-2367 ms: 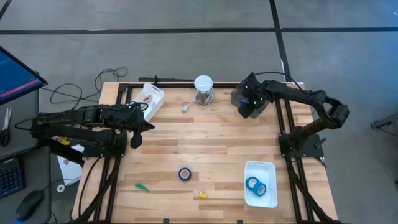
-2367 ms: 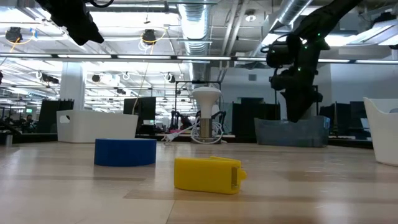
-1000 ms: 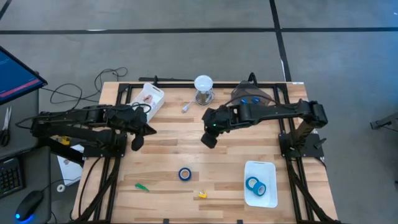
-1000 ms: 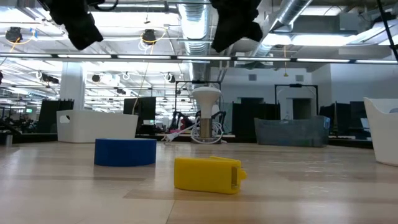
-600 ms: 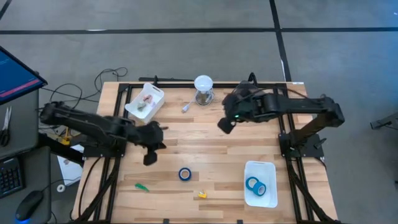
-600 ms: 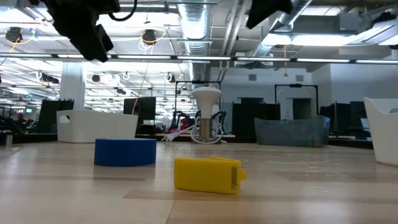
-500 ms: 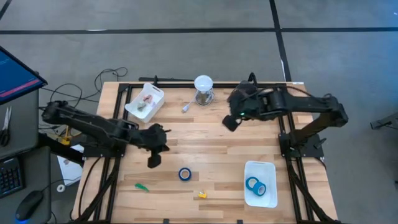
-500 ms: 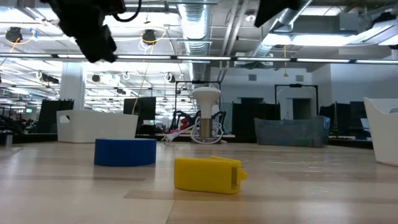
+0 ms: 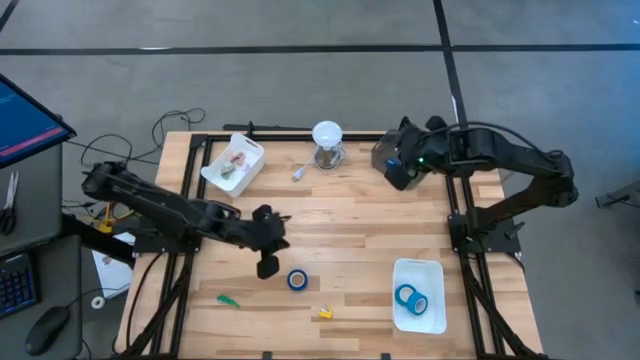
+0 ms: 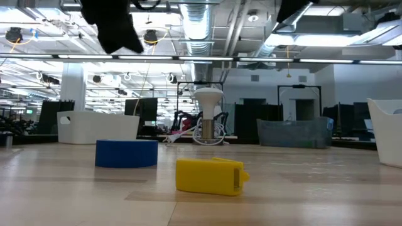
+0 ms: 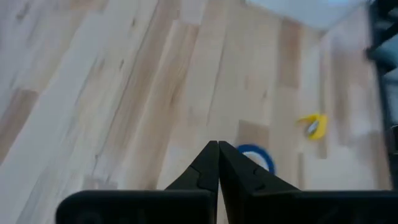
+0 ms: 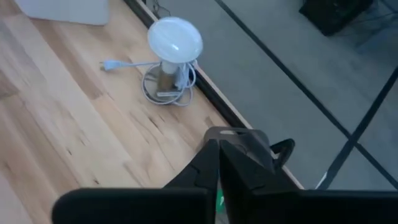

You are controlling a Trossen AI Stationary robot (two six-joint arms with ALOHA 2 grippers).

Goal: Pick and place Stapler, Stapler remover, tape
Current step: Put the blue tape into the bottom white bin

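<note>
Left gripper (image 9: 268, 266): it is hanging over the middle of the table (image 9: 350, 235), just beside the loose tape roll. Its jaws are pressed together and holding nothing.
Green piece (image 9: 229, 299): a tiny green thing is lying near the front edge, to the left of the roll.
Loose tape roll (image 9: 297, 280): the small blue ring is lying flat on the wood, close to the left gripper, and nothing is touching it. In the left wrist view it is showing just past the dark fingertips (image 11: 217, 155).
Yellow piece (image 9: 324, 313): a tiny yellow thing is sitting near the front edge, a little right of the roll.
Step in hand: I think the left arm is going for the loose roll.
How to do it well: the jaws need to spread first, because they cannot take the ring while they are pressed together. Then the gripper should come straight down with one finger inside the ring and one outside, or one on each side. It should go slowly, so the roll is not pushed away.
White tray (image 9: 430, 268): it is sitting at the front right, with two more blue tape rolls (image 9: 410, 298) already lying in it.
Right gripper (image 9: 398, 172): it is moving at the back right, over a dark bin (image 9: 383, 152). Its jaws are pressed together and empty.
</note>
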